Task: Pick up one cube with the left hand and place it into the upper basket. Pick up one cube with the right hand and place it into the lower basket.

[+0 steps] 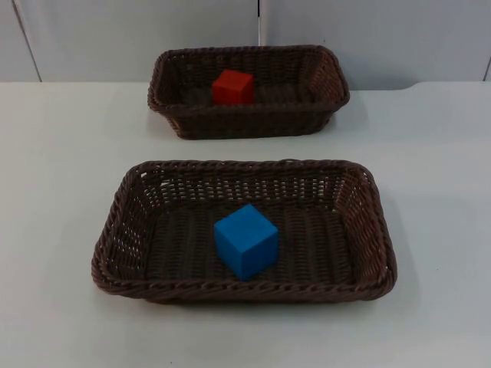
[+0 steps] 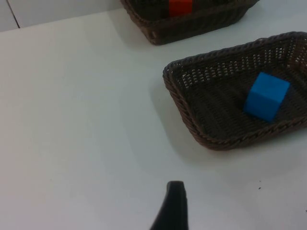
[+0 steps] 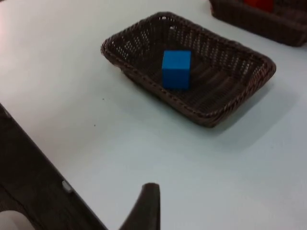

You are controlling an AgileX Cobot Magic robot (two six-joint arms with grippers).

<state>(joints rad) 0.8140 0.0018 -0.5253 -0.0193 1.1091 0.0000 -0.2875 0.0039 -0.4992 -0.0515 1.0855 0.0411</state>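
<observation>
A red cube (image 1: 233, 87) lies inside the upper wicker basket (image 1: 322, 107) near the wall. A blue cube (image 1: 245, 240) rests on the floor of the lower, nearer basket (image 1: 123, 222). From the left wrist view, my left gripper (image 2: 172, 206) hovers over bare table, well off the lower basket (image 2: 192, 120) and its blue cube (image 2: 266, 96); the upper basket (image 2: 158, 33) with the red cube (image 2: 180, 6) lies beyond. My right gripper (image 3: 146, 206) hangs above the table, clear of the lower basket (image 3: 144, 79) and blue cube (image 3: 176, 69). Both arms hold back from the baskets.
The white table (image 1: 61, 153) runs open on both sides of the baskets. A grey partition wall (image 1: 345, 38) closes the far side. In the right wrist view the table's edge drops to a dark area (image 3: 33, 182) close to my right gripper.
</observation>
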